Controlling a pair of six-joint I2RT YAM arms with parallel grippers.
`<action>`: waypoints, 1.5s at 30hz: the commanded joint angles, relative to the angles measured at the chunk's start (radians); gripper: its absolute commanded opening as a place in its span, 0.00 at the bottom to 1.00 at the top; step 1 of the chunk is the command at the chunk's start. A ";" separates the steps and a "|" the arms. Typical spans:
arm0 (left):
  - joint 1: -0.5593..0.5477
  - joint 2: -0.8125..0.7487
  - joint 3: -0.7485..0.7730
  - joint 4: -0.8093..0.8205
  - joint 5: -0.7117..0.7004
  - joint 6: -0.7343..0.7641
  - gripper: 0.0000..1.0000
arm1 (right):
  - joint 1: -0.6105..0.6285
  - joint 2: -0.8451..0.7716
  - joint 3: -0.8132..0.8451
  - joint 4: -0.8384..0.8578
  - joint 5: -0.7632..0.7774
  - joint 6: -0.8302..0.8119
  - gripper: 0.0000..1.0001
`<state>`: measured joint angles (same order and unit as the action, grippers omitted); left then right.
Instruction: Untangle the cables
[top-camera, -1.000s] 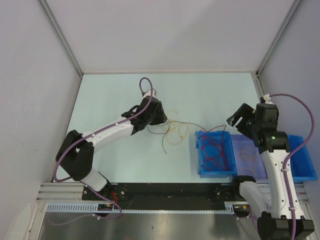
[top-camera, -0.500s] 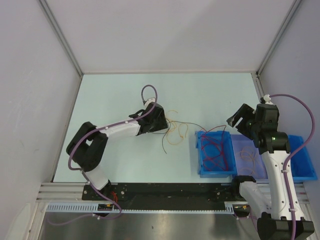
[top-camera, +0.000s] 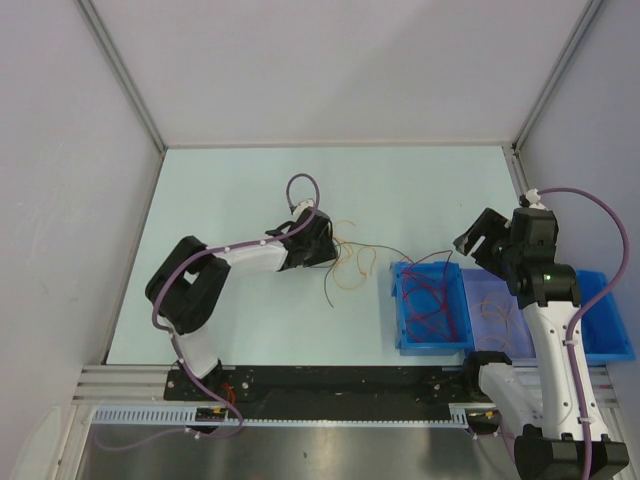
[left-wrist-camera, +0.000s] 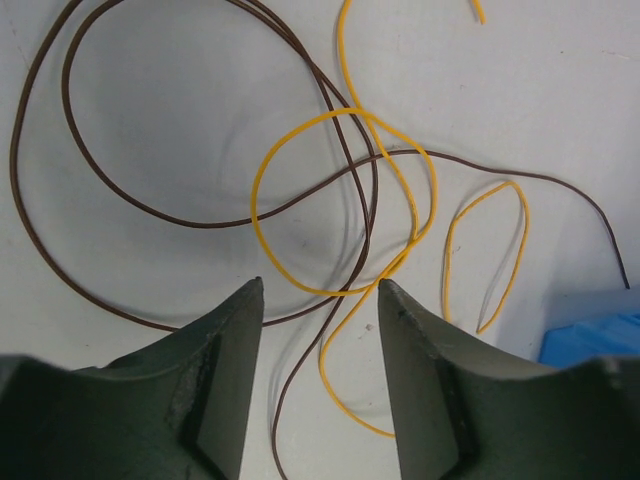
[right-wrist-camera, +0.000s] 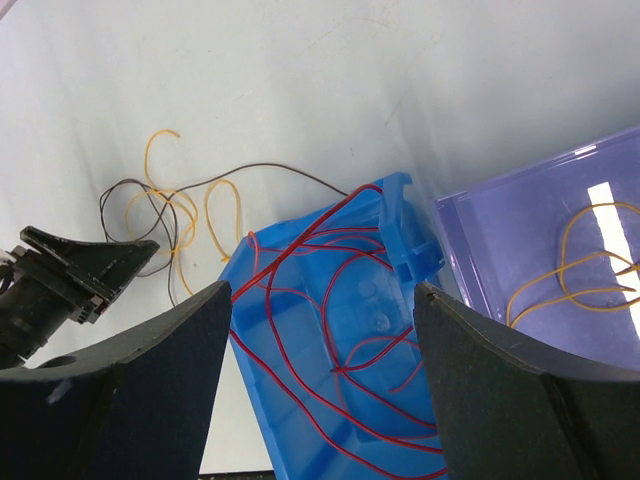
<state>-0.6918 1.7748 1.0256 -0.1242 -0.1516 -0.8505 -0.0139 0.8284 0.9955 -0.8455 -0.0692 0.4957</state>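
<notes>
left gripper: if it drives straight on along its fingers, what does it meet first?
Probably the yellow cable: the bottom of its loop lies just ahead of the open left gripper, and the brown cable crosses close by. Both seem to lie flat on the table, so depth is uncertain.

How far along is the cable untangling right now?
Done: red cables lie in the blue bin, orange cables in the purple bin. In hand: nothing; the left gripper hangs open over the last tangle, the right gripper open near the bins. Left: yellow cables and a brown cable lie crossed on the table.
</notes>
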 joint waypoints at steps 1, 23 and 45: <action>-0.005 0.021 0.048 0.028 -0.012 -0.036 0.51 | 0.005 -0.005 0.032 0.006 0.003 -0.022 0.78; -0.015 0.063 0.039 0.054 -0.062 -0.062 0.32 | 0.005 -0.008 0.025 0.008 -0.003 -0.028 0.78; -0.051 -0.210 0.119 -0.071 -0.186 0.109 0.01 | 0.009 -0.052 0.025 0.069 -0.130 -0.023 0.78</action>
<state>-0.7273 1.7241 1.0718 -0.1791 -0.2630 -0.8322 -0.0139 0.8101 0.9955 -0.8417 -0.1005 0.4915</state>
